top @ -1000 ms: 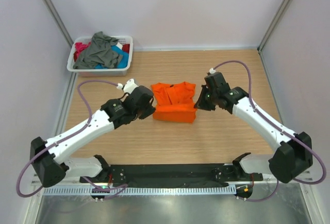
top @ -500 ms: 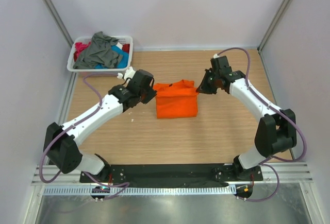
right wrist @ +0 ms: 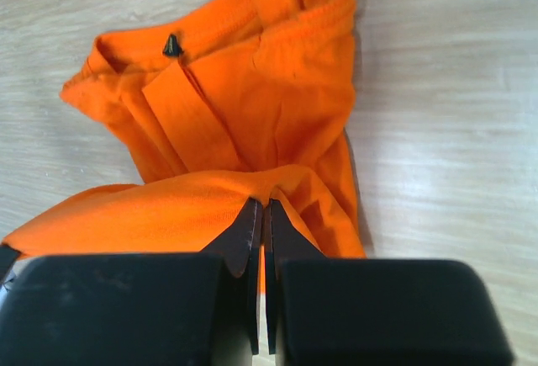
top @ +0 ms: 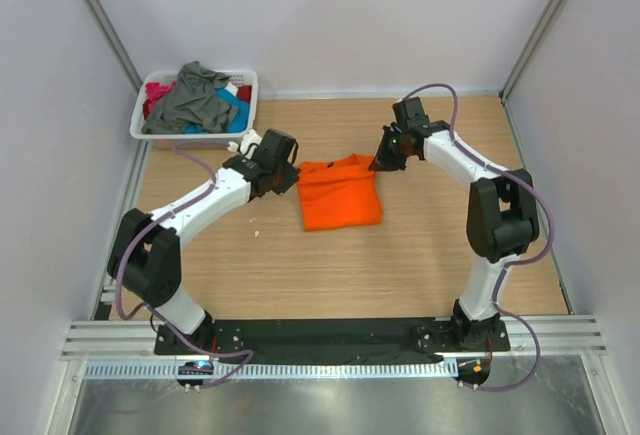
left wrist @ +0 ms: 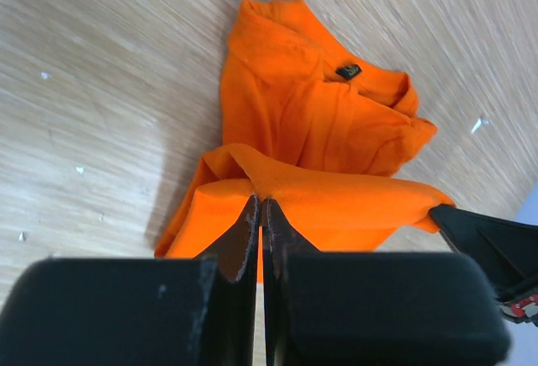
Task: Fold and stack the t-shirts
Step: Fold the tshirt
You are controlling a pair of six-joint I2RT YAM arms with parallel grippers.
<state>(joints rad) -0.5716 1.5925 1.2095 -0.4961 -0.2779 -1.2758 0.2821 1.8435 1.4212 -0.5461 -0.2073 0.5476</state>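
The bright orange t-shirt [top: 340, 195] lies partly folded on the wooden table, its collar end away from me. My left gripper [top: 296, 177] is shut on the shirt's far left edge, seen pinched between the fingers in the left wrist view [left wrist: 261, 202]. My right gripper [top: 377, 163] is shut on the far right edge, seen in the right wrist view [right wrist: 262, 204]. Both hold the far edge raised, with the cloth [left wrist: 336, 130] stretched between them. Other t-shirts, dark grey [top: 195, 98], teal-blue [top: 232, 115] and red-pink [top: 155, 95], lie heaped in the basket.
A white plastic laundry basket [top: 190, 137] stands at the far left corner of the table. Grey walls and metal posts close in the table at left, back and right. A black rail [top: 330, 340] runs along the near edge.
Both grippers have moved away from me, toward the back of the table, carrying the shirt's edge with them. The shirt lies about where it was and its folded shape is about as long as before.
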